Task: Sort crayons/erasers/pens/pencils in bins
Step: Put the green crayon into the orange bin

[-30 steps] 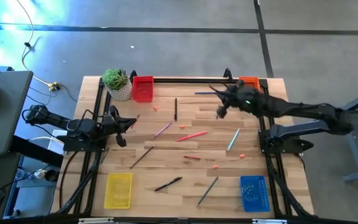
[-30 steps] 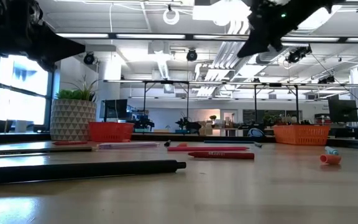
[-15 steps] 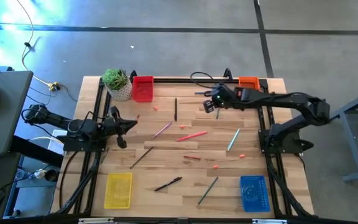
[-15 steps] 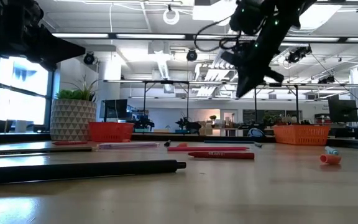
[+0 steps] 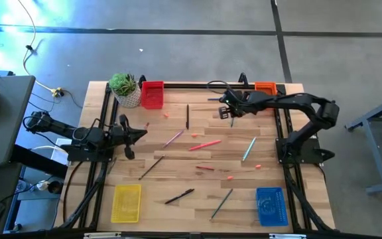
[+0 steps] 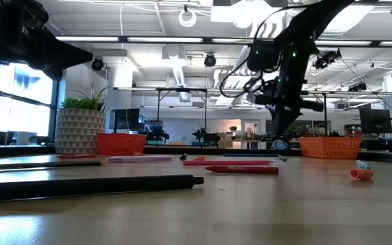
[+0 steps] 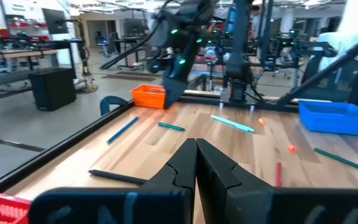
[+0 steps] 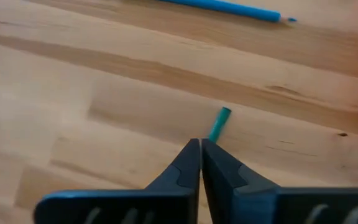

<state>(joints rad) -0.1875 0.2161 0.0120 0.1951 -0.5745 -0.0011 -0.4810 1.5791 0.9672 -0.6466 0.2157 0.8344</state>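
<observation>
My right gripper (image 5: 225, 111) hangs shut over the far part of the table, left of the orange bin (image 5: 265, 87), pointing steeply down. Just past its fingertips (image 8: 199, 142) a short teal stick (image 8: 218, 123) lies flat on the wood, with a blue pencil (image 8: 229, 7) farther on. Short red-orange crayons (image 5: 258, 166) (image 5: 230, 178) lie on the table's right half. The red bin (image 5: 152, 94), yellow bin (image 5: 127, 202) and blue bin (image 5: 271, 206) stand at the other corners. My left gripper (image 5: 130, 133) waits shut at the left edge, pointing level.
A white pot with a green plant (image 5: 125, 89) stands beside the red bin. Pens and pencils lie scattered: a long pink-red stick (image 5: 205, 144), a black pen (image 5: 179, 196), a teal pen (image 5: 249, 149), a dark stick (image 5: 187, 116). Bare wood shows between them.
My right gripper has come down toward the table's far part near the orange bin. It has tipped from slanting down to pointing steeply down and has rolled about its own line.
</observation>
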